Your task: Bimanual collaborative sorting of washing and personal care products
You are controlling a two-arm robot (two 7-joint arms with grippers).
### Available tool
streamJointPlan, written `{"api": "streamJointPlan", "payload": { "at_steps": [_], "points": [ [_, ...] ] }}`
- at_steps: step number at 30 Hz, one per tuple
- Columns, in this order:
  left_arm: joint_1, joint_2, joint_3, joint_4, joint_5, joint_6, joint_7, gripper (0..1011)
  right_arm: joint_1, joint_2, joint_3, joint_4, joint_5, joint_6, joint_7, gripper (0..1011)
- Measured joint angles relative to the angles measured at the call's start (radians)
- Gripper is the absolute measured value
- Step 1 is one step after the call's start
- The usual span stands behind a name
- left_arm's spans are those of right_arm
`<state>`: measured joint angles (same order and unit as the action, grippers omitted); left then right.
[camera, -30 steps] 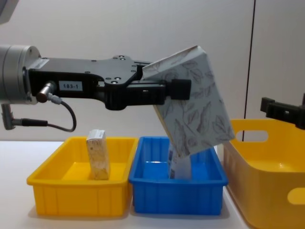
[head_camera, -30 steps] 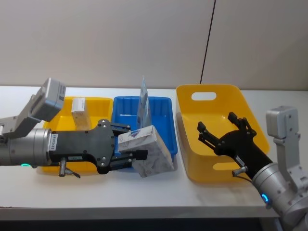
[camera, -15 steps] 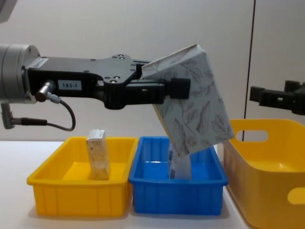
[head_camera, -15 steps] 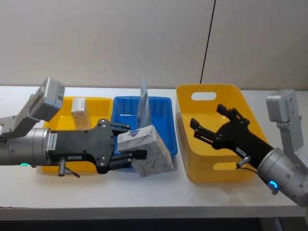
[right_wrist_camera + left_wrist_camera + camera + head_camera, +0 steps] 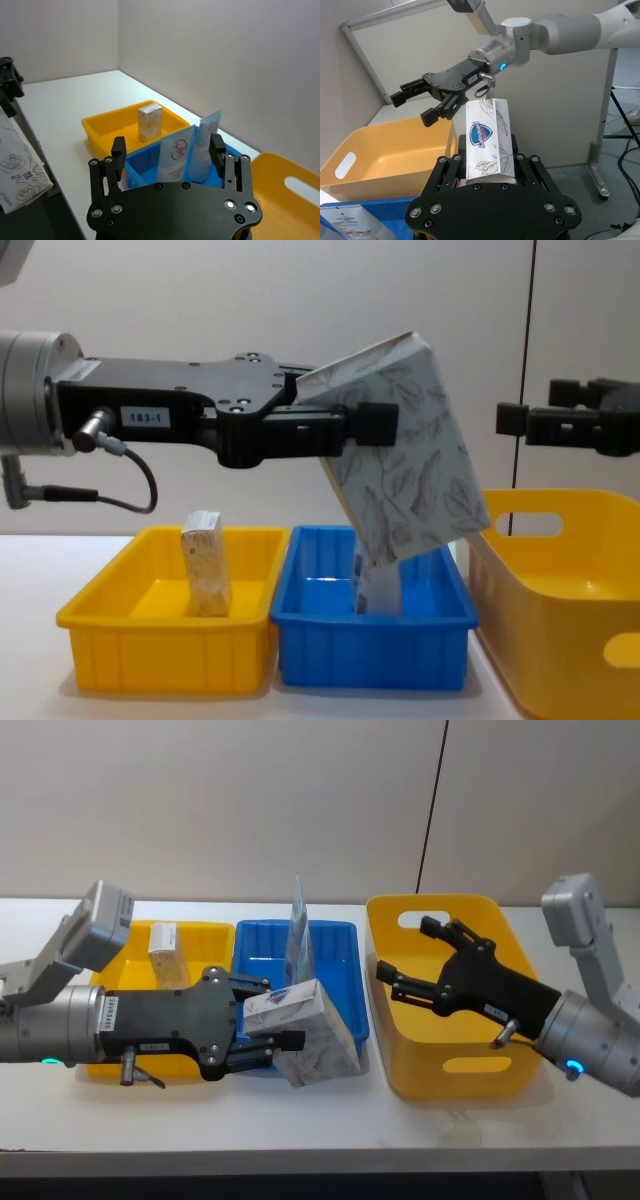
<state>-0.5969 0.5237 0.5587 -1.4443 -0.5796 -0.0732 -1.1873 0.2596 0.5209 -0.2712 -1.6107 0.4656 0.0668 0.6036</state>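
A soft pack [image 5: 405,470] is clenched by left gripper [image 5: 272,1015] above blue tray [image 5: 262,960]; right gripper [image 5: 405,960] is held spread open over yellow bin [image 5: 470,905].

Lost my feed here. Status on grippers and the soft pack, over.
Left gripper shut on soft pack, tilted above blue tray. Right gripper open over big yellow bin, apart from pack. Nothing between them.
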Motion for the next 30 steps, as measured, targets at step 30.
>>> {"api": "streamJointPlan", "payload": {
  "at_steps": [30],
  "points": [
    [0.0,0.0,0.0,0.0,0.0,0.0,0.0,378,0.133,0.115,-0.006,0.094,0.122,0.008,0.256,1000]
  ]
}}
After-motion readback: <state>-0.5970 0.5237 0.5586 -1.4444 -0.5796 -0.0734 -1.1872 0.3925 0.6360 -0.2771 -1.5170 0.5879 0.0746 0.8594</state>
